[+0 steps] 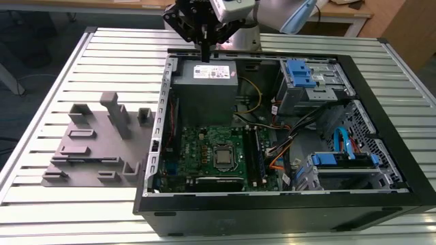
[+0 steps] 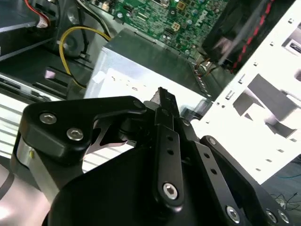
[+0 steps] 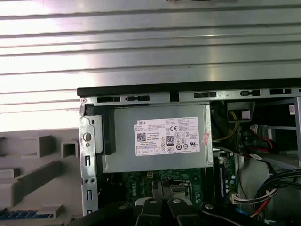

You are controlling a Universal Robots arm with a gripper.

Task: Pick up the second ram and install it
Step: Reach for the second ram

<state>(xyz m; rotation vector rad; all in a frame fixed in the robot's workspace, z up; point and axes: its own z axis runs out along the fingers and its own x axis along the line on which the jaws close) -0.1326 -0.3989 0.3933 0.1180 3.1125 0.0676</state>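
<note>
Pick-up step, grasp not begun: second ram (image 3: 28,214) sits in the grey tray (image 1: 81,168), exterior view's left of the PC case (image 1: 286,196); hand (image 1: 204,57) hovers over the power supply (image 1: 204,89), fingers pressed together, empty. Grasp calls for spread fingers squared to the stick: long, narrow, blue, row of dark chips.

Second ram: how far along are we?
Done: nothing visible yet. A blue strip with dark chips, likely the second ram, lies in the grey tray. In hand: nothing I can confirm; the gripper is shut, hovering over the power supply, away from the tray. Left: pickup and install.
</note>
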